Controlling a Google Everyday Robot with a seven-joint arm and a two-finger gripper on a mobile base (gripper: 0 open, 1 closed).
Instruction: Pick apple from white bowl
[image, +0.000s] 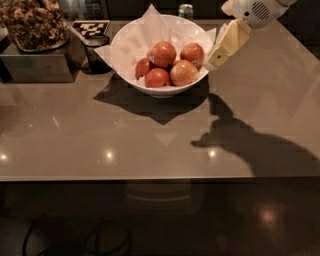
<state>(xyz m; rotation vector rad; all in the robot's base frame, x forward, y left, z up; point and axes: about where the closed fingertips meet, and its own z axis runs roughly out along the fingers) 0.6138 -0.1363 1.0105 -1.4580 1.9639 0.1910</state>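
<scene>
A large white bowl (131, 75) lined with white paper stands at the back middle of the grey table. It holds several red apples (164, 54). My gripper (223, 47) hangs from the upper right, with its pale yellow finger (228, 41) angled down and left. Its tip is just beside the bowl's right rim, next to the rightmost apple (193, 53). It holds nothing that I can see.
A small dark cup (96, 51) stands left of the bowl. A metal box (35, 67) topped with brown dried material is at the far left, with a black-and-white marker card (90, 27) to its right. A green can (185, 11) stands behind the bowl. The table's front edge (150, 178) runs below.
</scene>
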